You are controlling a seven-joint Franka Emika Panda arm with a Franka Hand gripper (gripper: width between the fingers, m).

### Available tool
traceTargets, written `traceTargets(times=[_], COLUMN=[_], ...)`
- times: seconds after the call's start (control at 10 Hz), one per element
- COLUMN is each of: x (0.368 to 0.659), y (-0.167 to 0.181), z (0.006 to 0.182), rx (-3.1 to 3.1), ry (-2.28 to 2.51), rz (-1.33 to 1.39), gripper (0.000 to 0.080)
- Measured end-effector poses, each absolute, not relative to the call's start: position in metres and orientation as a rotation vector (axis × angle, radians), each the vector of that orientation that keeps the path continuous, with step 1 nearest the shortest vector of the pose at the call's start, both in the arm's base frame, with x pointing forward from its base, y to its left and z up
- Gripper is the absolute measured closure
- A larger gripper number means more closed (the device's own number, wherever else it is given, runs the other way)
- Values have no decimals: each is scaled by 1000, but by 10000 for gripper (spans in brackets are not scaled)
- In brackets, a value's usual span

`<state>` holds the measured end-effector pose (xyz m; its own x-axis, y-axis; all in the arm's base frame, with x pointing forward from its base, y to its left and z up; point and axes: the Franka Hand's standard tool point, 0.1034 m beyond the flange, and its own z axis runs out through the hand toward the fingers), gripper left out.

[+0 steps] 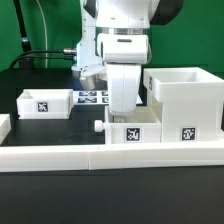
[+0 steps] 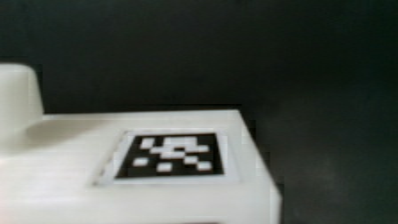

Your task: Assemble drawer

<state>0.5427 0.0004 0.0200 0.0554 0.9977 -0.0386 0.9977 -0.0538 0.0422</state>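
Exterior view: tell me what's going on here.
The robot's two-finger gripper hangs low over the small white plastic knobbed tray in the middle, just behind the long low white rail. Whether its fingers are closed on the tray cannot be told; the wrist view shows only a tagged white part close up. The large white cubic casing stands at the exterior view's right, and a second small white tray sits at its left, untouched.

A tray (image 1: 45,102) sits at the exterior view's left, the casing (image 1: 188,105) at its right, a second tray (image 1: 133,132) between, behind the rail (image 1: 50,157).
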Motion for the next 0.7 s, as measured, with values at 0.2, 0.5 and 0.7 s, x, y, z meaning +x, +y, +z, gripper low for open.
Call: traceTargets(times=[0.2,0.5,0.7], x=[543,542,542], y=[-1,3,2], z=[20,19,19], rx=[2242,2229,2234], ry=[2119,2128,2123], rz=[1,-9,-10], gripper=[757,757,757])
